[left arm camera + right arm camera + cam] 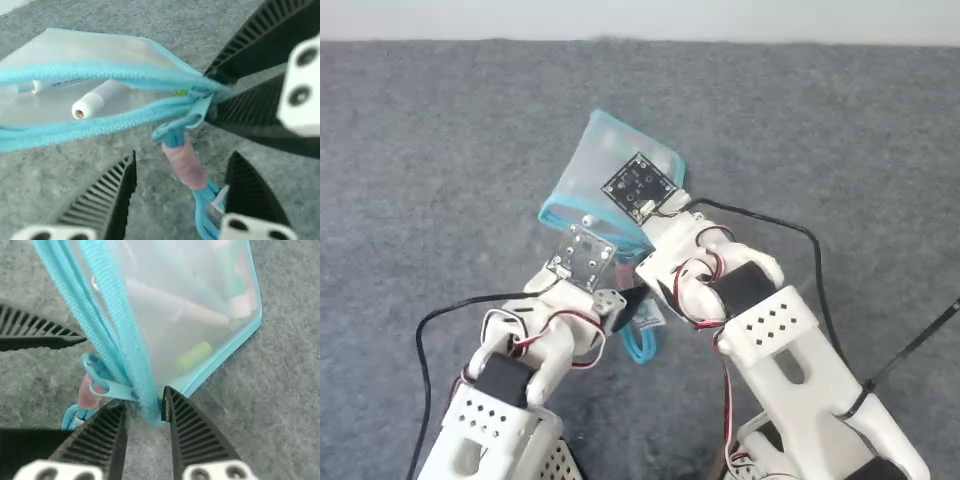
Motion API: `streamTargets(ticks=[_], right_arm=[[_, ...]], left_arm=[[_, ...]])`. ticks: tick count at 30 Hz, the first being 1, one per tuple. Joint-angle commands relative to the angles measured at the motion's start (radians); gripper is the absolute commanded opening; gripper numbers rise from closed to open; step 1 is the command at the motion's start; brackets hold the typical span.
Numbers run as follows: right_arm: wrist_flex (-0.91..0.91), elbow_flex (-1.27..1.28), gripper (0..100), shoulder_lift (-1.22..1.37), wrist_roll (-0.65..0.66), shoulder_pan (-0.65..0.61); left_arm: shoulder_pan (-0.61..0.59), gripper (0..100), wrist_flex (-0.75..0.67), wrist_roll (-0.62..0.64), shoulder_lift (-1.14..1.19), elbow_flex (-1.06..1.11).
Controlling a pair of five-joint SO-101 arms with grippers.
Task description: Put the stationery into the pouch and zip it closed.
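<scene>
Your left arm [515,350] comes in from the near left and your right arm [775,330] from the near right; both wrists bend down over the near end of the pouch [605,170], which sits at the centre of the grey tabletop [430,150]. The right tool [145,401] stands narrow, its two fingers pinched on the pouch's corner at the end of the zip. The left tool [184,159] stands wide, one finger on either side of the pink pull tab [186,167] and apart from it. The slider [199,106] sits at the end by the right tool; the two zip tapes [95,72] run apart from it, so the mouth is open. A white pen [92,102] lies inside, and a green piece [192,356] and paler sticks show through the clear wall; a blue cord loop [640,345] trails from the tab toward the near side, between the arms.

Hard to make out: in the high view the wrist camera boards cover the pouch's near end and the grip; the contents blur through the wall, so you cannot tell their kind or number; whether the near end is lifted off the tabletop cannot be told; the pouch's left side is cut off in the left wrist view.
</scene>
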Motion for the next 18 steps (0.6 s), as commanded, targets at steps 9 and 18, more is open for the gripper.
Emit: streamTargets(ticks=[9,18], right_arm=[[-0.010,-0.009,0.6,-0.004,0.034,-0.031],[-0.091,0.094,0.6,-0.004,0.084,0.048]], left_arm=[[0.003,1,-0.141,0.011,0.021,0.033],[-0.198,1,-0.132,-0.034,0.021,-0.012]])
